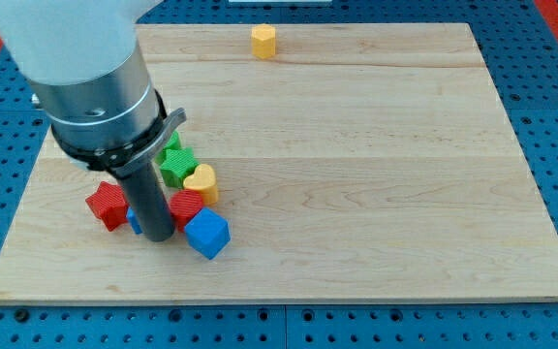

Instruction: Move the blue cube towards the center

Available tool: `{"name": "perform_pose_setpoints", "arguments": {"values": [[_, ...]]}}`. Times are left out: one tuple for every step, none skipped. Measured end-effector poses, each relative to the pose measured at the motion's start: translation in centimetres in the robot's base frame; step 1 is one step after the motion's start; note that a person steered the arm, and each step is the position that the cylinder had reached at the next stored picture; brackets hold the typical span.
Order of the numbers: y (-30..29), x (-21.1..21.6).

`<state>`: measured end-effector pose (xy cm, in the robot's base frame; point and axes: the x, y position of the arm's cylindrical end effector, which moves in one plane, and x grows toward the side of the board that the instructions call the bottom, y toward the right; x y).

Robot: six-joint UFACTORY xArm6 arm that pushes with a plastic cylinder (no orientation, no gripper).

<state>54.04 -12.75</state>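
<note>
Resting at the lower left of the frame, my tip (158,237) sits on the pale wooden board (376,174), touching or just beside the left edge of the blue plastic cube (207,234). Being a bare rod, it grasps nothing. That side suits a shove rightward and up toward the centre, I judge. Crowded around are a red star-shaped block (108,205), a red block (187,206), a yellow heart-shaped block (201,181) and a green star-shaped block (174,163); a sliver of another blue block (136,224) peeks behind the rod. A yellow block (263,41) stands well apart at the top.
</note>
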Motion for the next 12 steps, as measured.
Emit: {"name": "perform_pose_setpoints", "arguments": {"values": [[0.3, -0.1], [0.3, 2.6], [2.2, 5.7], [3.5, 6.0], [5.4, 5.1], [5.4, 5.1], [5.4, 5.1], [5.4, 4.7], [5.4, 4.0], [5.4, 3.4], [5.4, 3.1], [5.4, 2.7]]}}
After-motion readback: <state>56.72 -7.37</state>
